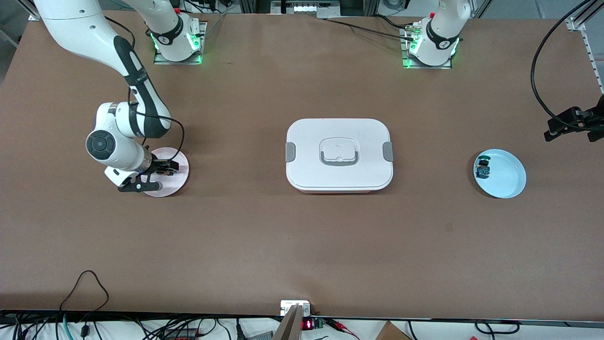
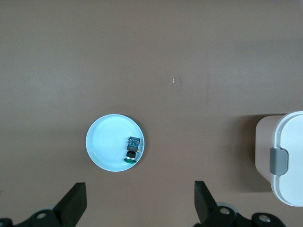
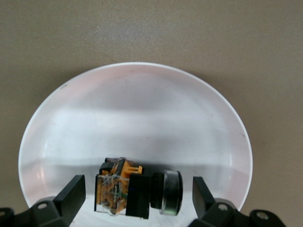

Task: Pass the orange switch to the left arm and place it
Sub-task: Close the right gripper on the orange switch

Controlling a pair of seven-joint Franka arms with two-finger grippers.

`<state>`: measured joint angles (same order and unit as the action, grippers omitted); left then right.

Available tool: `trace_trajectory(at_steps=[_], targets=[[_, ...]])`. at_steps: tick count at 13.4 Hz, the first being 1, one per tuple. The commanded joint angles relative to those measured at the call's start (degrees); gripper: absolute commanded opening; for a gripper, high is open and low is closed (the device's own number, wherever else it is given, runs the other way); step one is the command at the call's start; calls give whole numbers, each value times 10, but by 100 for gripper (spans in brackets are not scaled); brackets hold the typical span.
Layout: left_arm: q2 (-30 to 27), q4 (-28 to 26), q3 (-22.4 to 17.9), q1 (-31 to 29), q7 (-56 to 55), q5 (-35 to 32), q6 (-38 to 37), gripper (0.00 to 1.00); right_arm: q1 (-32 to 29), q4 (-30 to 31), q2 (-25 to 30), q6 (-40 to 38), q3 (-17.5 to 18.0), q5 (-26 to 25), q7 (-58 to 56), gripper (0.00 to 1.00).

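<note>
Your right gripper (image 3: pixel 137 191) is bent low over the pink plate (image 1: pixel 181 166), jaws released, straddling the orange switch (image 3: pixel 120 191). Your left gripper (image 2: pixel 139 203) hangs high over the counter (image 1: pixel 302 245) near the blue plate (image 2: pixel 106 149), jaws released and empty.

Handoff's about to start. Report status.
Right gripper open, low over orange switch on pink plate. Left gripper open, waiting high. Box mid-table between plates.
</note>
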<state>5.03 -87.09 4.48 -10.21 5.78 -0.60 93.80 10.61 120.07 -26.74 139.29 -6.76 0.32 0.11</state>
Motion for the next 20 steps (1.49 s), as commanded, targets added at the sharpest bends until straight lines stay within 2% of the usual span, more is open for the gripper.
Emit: trace_trajectory(at_steps=[1, 6, 10, 13, 15, 20], targets=[[8, 17, 1, 1, 8, -8, -9, 100, 0, 10, 3, 9, 2, 4, 8, 100], [7, 18, 2, 1, 8, -8, -9, 100, -1, 13, 3, 10, 2, 5, 6, 100], [7, 18, 2, 1, 8, -9, -9, 100, -2, 15, 3, 12, 2, 5, 2, 77], [7, 18, 2, 2, 8, -9, -10, 100, -3, 11, 4, 13, 2, 5, -2, 46], [7, 18, 2, 2, 8, -9, -10, 100, -3, 9, 4, 13, 2, 5, -3, 32], [7, 17, 2, 2, 8, -9, -10, 100, -2, -8, 13, 7, 2, 1, -7, 23]])
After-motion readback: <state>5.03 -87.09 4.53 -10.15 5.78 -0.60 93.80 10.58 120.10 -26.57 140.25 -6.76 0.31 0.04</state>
